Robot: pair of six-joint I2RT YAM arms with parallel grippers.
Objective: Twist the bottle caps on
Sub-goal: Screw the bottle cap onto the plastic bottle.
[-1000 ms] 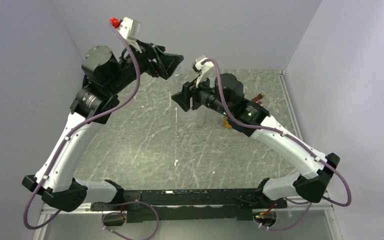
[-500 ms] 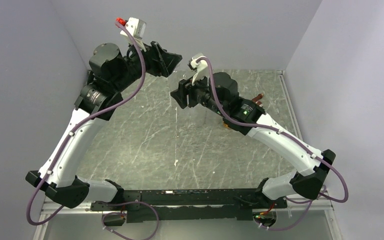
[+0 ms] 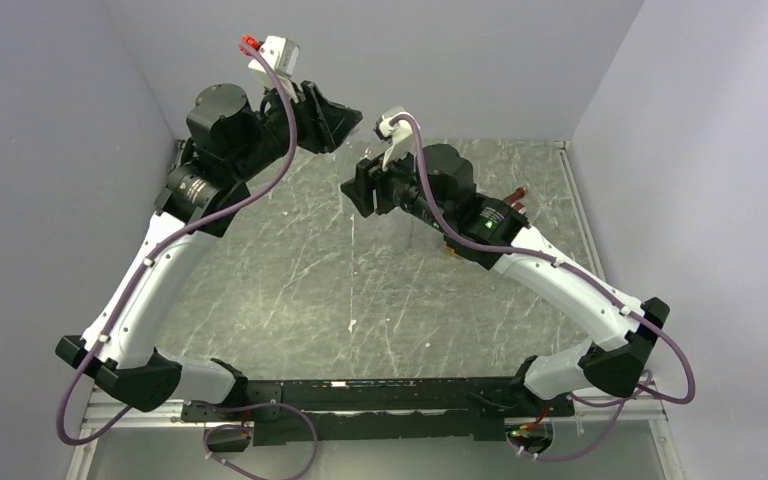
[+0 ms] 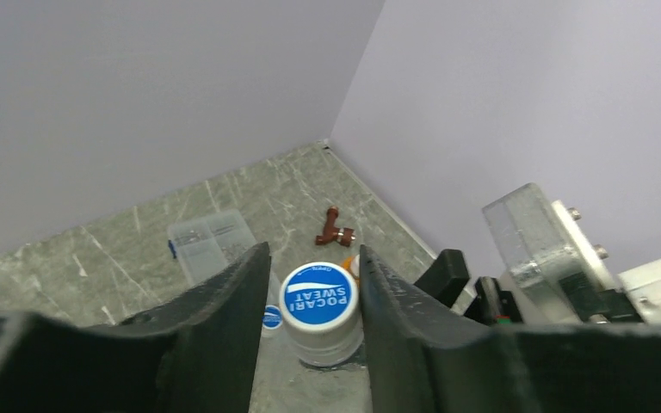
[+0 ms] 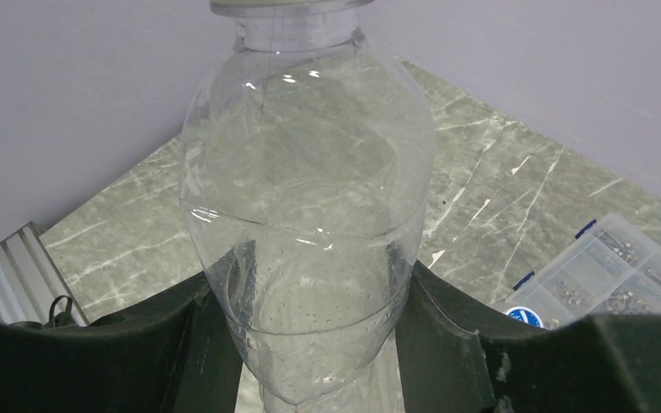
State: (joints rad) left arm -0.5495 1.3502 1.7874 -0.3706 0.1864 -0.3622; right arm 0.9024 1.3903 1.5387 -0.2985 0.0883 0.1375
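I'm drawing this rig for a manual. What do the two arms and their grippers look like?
Both arms match: white link shells, black joints and bases. A purple cable loops along each. The left arm carries a white wrist camera box with a red plug; the right arm shows a green light. The gripper fingers are broad, matte black wedges.

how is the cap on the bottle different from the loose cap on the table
The Pocari Sweat cap sits on the clear bottle's neck, raised between the left end effector's fingers; the loose cap lies flat on the table, ungripped. The bottle's cap looks much larger in the left wrist view, being nearer the camera. Both are round and blue with pale markings.
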